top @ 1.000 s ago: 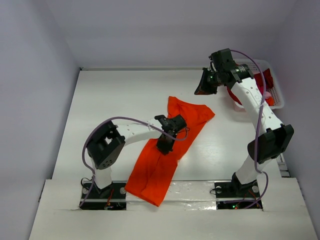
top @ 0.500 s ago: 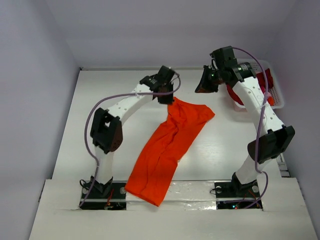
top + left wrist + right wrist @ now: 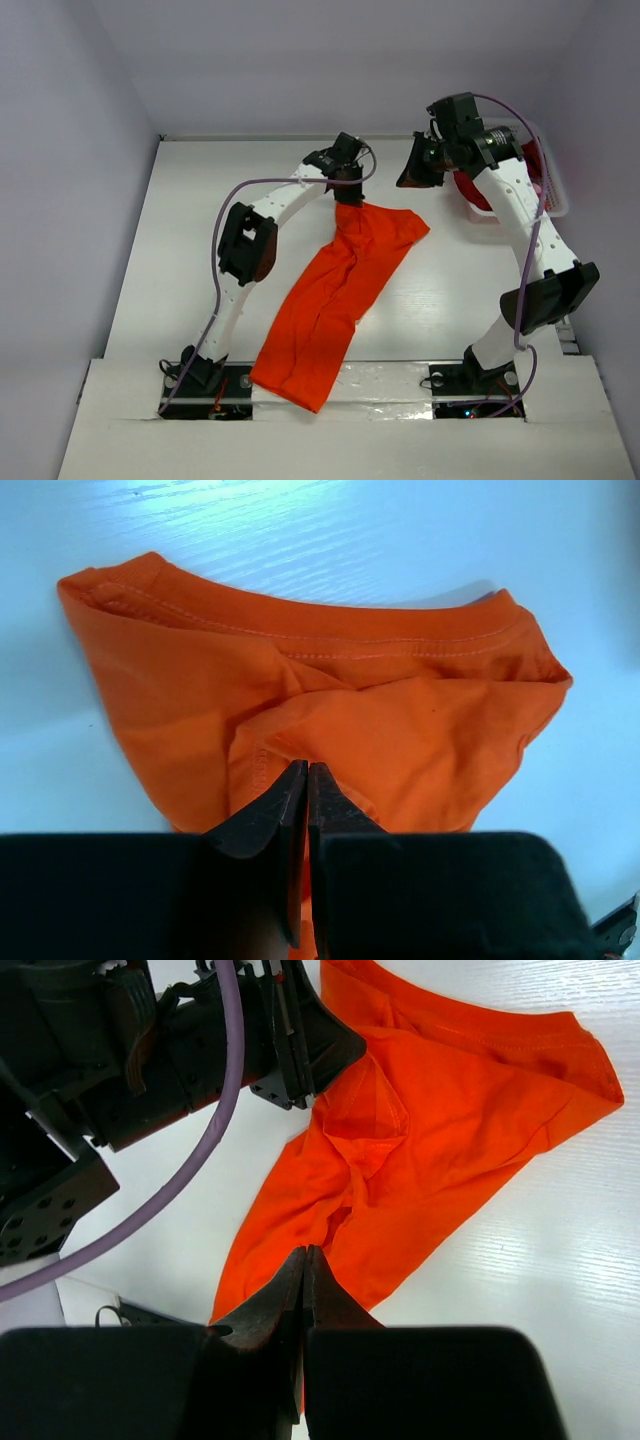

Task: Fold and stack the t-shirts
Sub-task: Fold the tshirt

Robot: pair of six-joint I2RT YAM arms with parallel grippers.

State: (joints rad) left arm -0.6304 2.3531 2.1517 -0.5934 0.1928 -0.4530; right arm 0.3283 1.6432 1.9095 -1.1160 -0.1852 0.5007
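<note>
Orange t-shirt (image 3: 335, 290) lies flat on the white table (image 3: 200, 230), folded lengthwise into a long strip. It runs diag. from the front ledge, between the two arm bases, up to the far middle of the table. There it widens and ends in a hemmed edge w/ a bunched fold just below.

L gripper (image 3: 306, 771): you have it at the strip's far-left corner, arm reaching out over the table. Jaws closed, tips pressed together right over the cloth by that bunched fold. Can't tell from the wrist view whether any fabric is caught between them; the cloth around the tips looks slack.

R gripper (image 3: 303, 1254): jaws closed, nothing in them. It hangs in the air at the far right, just beside the basket (image 3: 556, 208) and apart from the shirt. Its cam looks down on the shirt's wide end and on the L gripper.

Dark red t-shirts (image 3: 536, 158) sit heaped in the basket at the far-right corner, partly hidden behind the R arm.
</note>
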